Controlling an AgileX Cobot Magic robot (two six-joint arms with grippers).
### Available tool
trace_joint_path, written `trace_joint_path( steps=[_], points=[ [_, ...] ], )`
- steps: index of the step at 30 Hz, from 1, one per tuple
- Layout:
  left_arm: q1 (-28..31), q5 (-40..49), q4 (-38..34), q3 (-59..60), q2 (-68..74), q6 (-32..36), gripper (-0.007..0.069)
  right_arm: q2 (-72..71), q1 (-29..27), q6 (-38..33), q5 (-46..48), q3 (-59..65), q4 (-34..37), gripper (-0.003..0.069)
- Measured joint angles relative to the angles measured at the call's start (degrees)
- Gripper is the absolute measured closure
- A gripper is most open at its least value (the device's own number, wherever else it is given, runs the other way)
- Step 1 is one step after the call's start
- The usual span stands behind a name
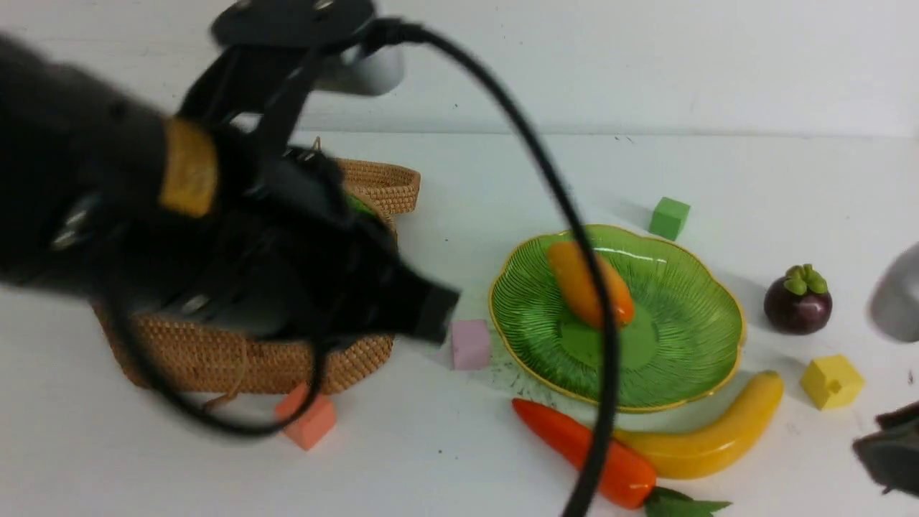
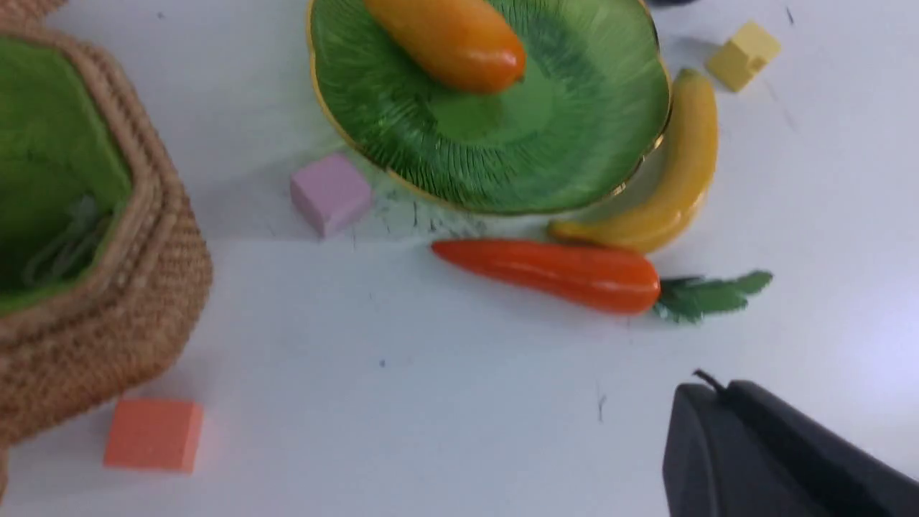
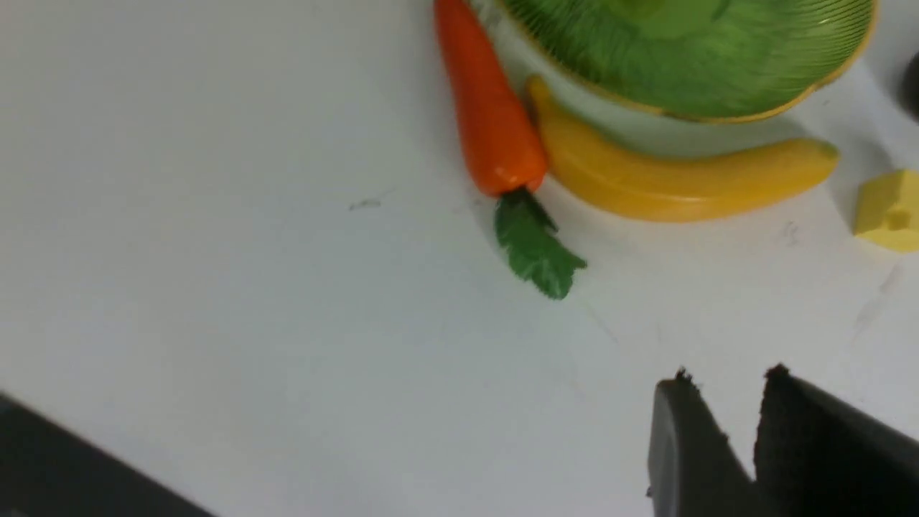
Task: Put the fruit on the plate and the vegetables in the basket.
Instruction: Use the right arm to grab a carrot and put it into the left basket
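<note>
One fruit, the mango (image 1: 571, 276), lies on the plate (image 1: 682, 316) right of centre in the front view. The left tool (image 1: 431, 312), blurred before the basket (image 1: 215, 359), is clenched.

Left wrist view: the carrot (image 2: 553, 273) touches the banana (image 2: 682, 179) at centre, so a mid-body grip seems safest. A pink cube (image 2: 330, 192) lies towards the basket.

Right wrist view: the right tool (image 3: 729, 380), lower right, is slightly parted and empty.

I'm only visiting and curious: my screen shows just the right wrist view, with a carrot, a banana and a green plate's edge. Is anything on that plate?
Observer: Yes, a mango lies on the plate's back left part.
Operator: Any other fruit about?
Observer: A mangosteen sits on the table right of the plate, not touching it.
Operator: Where's the basket?
Observer: The basket stands left of the plate, with a pink cube between them.
</note>
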Motion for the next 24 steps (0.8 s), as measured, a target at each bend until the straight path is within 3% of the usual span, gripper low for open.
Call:
trace_joint_path(
  steps=[5, 7, 14, 24],
  points=[
    [0.0, -1.1, -3.5, 13.5, -16.8, 1.6, 0.0638, 9.6, -4.5, -9.1, -2.9, 0.1, 9.6, 0.0489],
    [0.0, -1.7, -4.1, 17.0, -23.8, 2.3, 0.0638, 13.4, -8.7, -14.2, -5.7, 0.1, 14.5, 0.0489],
    [0.0, -3.2, -4.1, 20.0, -36.5, 3.0, 0.0638, 24.2, -21.0, -24.1, -15.5, 0.1, 27.8, 0.045],
    [0.0, -5.9, -7.8, 20.1, -34.2, 3.2, 0.0638, 37.2, -22.5, -28.5, -26.7, 0.1, 27.8, 0.0238]
  ],
)
